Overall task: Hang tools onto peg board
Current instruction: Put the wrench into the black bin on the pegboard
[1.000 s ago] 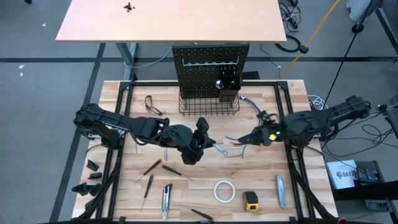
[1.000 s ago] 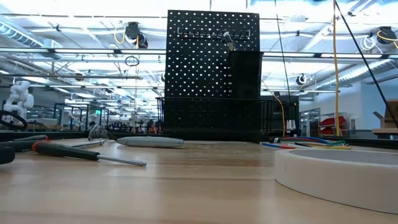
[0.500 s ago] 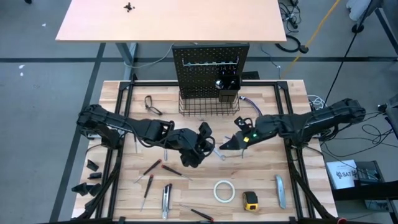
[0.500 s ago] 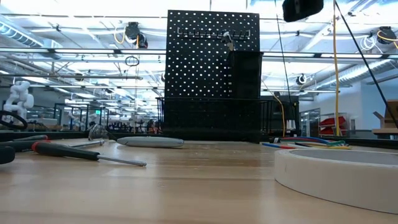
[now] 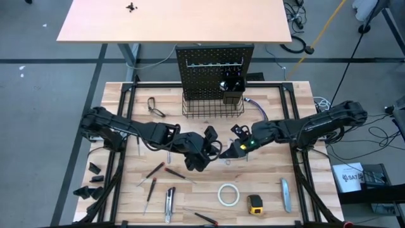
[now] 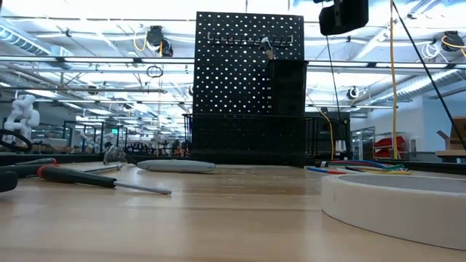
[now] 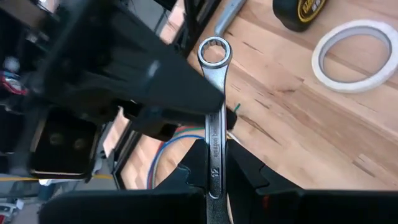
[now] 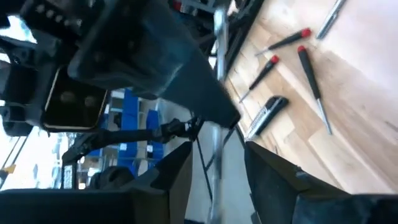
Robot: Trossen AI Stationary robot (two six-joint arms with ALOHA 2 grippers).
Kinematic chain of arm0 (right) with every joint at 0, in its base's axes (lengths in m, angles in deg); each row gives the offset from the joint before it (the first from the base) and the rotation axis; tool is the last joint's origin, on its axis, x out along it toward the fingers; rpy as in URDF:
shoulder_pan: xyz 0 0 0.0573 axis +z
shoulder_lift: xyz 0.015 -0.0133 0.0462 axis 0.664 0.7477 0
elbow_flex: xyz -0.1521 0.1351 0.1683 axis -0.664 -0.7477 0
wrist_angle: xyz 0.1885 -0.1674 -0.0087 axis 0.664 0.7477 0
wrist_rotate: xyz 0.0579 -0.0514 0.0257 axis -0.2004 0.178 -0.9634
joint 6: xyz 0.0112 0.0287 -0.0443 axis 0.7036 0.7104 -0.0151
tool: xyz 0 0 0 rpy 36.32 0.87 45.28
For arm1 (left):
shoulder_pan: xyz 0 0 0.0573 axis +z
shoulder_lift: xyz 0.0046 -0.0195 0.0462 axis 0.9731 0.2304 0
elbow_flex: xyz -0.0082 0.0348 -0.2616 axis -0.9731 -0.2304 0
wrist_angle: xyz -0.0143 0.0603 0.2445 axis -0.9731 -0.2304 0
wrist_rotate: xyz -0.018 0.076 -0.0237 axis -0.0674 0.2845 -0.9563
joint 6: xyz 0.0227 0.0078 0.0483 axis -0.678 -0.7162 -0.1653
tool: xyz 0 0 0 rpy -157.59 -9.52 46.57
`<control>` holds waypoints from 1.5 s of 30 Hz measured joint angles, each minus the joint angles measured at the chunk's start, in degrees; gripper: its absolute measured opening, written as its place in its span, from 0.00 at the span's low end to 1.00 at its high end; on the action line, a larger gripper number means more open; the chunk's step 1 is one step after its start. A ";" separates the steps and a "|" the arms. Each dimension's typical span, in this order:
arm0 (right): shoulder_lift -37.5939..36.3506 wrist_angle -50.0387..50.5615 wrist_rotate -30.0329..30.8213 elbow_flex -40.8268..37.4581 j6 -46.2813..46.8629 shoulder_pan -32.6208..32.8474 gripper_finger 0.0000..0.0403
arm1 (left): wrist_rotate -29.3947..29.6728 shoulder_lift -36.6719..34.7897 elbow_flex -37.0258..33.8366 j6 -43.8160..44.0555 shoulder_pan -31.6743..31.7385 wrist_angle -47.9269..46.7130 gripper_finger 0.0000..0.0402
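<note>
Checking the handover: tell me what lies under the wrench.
Under the wrench, shut in the left tool, show bare wooden table and coloured wires. The right tool covers the rest.

A bundle of coloured wires (image 5: 258, 109) lies on the wooden table (image 5: 297, 209) at about 2 o'clock, just beside the table's black frame (image 5: 288, 104). Beyond the table, at 12 o'clock, stands a peach tabletop (image 5: 174, 20) bearing a small black object (image 5: 131, 7). At 4 o'clock on the grey floor (image 5: 38, 120), a white sheet (image 5: 348, 175) lies among cables (image 5: 380, 136).
</note>
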 joint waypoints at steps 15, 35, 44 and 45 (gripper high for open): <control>0.92 2.26 -3.11 -0.11 -4.42 0.20 0.03 | -2.41 1.73 -0.02 1.58 0.25 1.09 0.08; -12.81 19.25 15.28 0.02 -31.59 -1.38 0.02 | 17.16 -13.05 0.00 29.97 3.56 7.58 0.52; -13.16 -1.92 17.07 0.01 -63.73 -3.01 0.02 | 4.83 -17.16 -11.11 50.96 8.20 31.46 0.52; -13.24 -3.95 16.96 0.00 -66.29 -3.42 0.02 | 4.24 -17.06 -12.75 51.04 8.10 35.62 0.52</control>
